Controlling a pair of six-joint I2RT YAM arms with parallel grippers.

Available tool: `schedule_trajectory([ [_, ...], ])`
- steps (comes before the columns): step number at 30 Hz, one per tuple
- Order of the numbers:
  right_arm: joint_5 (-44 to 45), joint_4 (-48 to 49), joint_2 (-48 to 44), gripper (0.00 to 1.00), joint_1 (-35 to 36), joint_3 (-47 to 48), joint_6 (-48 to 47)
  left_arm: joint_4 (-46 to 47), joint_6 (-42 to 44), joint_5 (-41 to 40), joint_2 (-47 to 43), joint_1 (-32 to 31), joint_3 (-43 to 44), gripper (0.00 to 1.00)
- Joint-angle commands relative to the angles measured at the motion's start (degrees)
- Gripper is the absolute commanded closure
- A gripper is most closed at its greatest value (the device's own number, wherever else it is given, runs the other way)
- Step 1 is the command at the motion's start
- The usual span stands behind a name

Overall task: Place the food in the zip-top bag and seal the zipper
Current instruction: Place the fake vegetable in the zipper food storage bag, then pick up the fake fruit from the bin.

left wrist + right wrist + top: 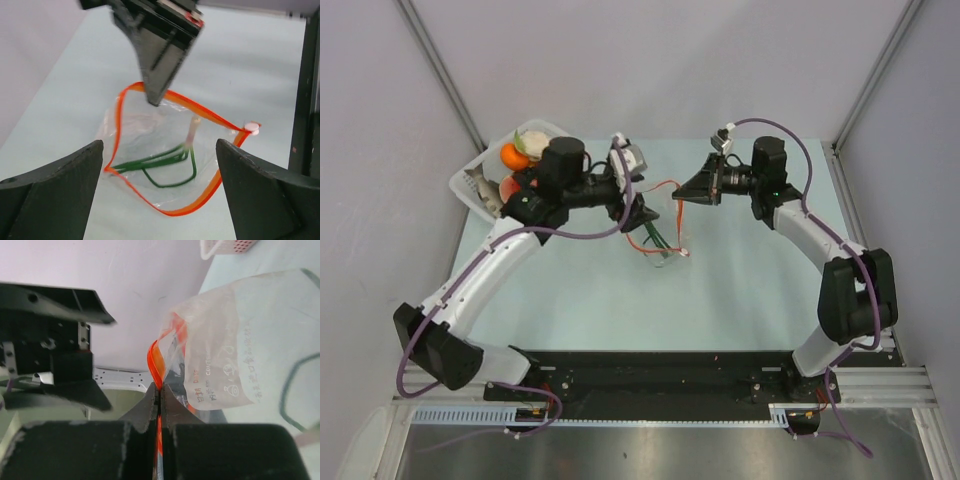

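The zip-top bag [661, 243] lies mid-table with its mouth held open. My right gripper [682, 194] is shut on the far side of the red-orange zipper [180, 102] and lifts it; the pinch shows in the right wrist view [159, 390]. A green vegetable [170, 161] with a pale stem lies inside the bag [150, 145]. My left gripper [638, 212] is open and empty, hovering just over the bag mouth, with its fingers [55, 190] either side of the opening. More food sits in the white basket: an orange [514, 156], a cauliflower [534, 139], a tomato [509, 187].
The white slatted basket [468, 172] stands at the far left of the table, partly behind my left arm; its corner shows in the right wrist view [225, 246]. A white slider tab [251, 127] sits at the zipper's right end. The black rail runs along the near edge.
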Motion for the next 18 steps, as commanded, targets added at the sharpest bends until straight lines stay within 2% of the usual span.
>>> schedule_trajectory([
  [1, 1.47, -4.60, -4.68, 1.00, -2.78, 0.45, -3.97, 8.04, -14.97, 3.54, -1.36, 7.82, 2.27, 0.02],
  [5, 4.90, -9.07, -7.75, 1.00, -3.22, 2.64, -7.04, 13.31, -19.32, -4.17, 3.63, 16.87, 4.19, 0.02],
  [7, 8.22, -12.76, -8.98, 1.00, -3.31, 3.17, -10.55, 14.03, -19.85, -10.76, 6.80, 19.08, 6.99, 0.03],
  [9, 10.69, -19.50, -9.86, 1.00, -3.23, 4.40, -15.11, 13.07, -18.80, -14.98, 12.51, 21.55, 11.11, 0.03],
  [11, 14.56, -22.25, -10.13, 1.00, -3.22, 5.37, -16.80, 13.06, -17.22, -18.15, 17.86, 22.95, 13.41, 0.02],
  [12, 15.44, -24.18, -10.13, 1.00, -3.22, 5.72, -17.94, 12.98, -16.17, -21.30, 19.81, 23.13, 16.38, 0.02],
  [16, 21.15, -25.60, -9.17, 1.00, -3.22, 5.81, -21.46, 8.60, -16.59, -25.18, 30.88, 25.24, 27.38, 0.00],
  [18, 22.57, -24.99, -8.64, 1.00, -2.96, 4.93, -22.43, 6.75, -16.78, -24.59, 37.28, 26.21, 34.12, 0.00],
])
